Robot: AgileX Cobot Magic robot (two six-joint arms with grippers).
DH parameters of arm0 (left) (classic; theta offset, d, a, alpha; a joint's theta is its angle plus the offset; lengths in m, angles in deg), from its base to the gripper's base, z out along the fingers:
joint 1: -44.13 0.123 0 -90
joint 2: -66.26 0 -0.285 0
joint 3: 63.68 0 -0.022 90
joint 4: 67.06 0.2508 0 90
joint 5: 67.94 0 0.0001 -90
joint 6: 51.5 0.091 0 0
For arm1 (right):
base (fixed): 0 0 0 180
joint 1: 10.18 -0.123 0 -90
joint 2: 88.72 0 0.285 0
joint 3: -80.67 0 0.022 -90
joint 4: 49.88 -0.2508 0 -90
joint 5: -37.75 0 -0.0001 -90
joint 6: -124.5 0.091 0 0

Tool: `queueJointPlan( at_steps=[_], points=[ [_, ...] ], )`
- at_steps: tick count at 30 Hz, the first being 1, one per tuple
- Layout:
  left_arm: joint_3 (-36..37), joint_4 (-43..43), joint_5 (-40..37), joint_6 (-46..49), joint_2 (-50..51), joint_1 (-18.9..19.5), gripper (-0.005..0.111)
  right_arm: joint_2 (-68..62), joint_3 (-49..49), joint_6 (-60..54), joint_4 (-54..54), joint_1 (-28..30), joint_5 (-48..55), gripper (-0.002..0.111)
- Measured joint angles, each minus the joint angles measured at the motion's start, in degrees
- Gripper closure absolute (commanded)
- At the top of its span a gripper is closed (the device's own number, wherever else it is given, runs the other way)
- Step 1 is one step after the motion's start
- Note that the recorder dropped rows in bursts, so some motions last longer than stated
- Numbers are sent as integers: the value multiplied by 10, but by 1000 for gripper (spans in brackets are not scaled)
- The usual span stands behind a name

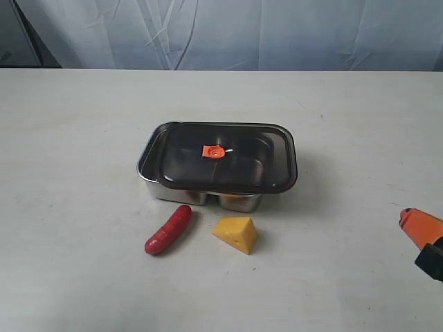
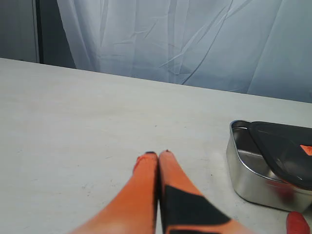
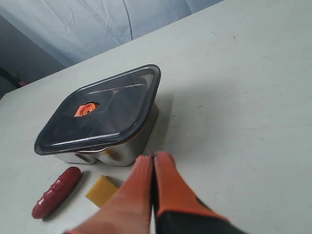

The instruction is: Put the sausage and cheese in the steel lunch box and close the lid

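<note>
Plainly, the sausage (image 1: 168,229) and the cheese (image 1: 235,234) lie on the table (image 1: 83,138) just beside the steel lunch box (image 1: 178,196); the lid (image 1: 239,169) sits askew on it, seemingly unseated; left gripper (image 2: 157,154) and right gripper (image 3: 152,157) show closed, empty jaws.

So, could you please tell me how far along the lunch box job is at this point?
Nothing looks done yet. The sausage and cheese lie on the table beside the steel lunch box, whose lid rests askew on top. Nothing is in hand: left hand and right hand are shut and empty. Left: move the lid, load both foods, close it.
</note>
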State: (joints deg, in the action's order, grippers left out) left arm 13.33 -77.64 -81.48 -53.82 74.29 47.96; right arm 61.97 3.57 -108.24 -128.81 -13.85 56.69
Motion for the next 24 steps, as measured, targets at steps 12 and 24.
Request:
queueJointPlan(
  at_steps=[12, 24],
  points=[
    [0, 0, 0, 0, 0, 0, 107, 0, 0, 0, 0, 0, 0, 109],
    [0, 0, 0, 0, 0, 0, 107, 0, 0, 5, -182, 0, -1, 109]
  ],
)
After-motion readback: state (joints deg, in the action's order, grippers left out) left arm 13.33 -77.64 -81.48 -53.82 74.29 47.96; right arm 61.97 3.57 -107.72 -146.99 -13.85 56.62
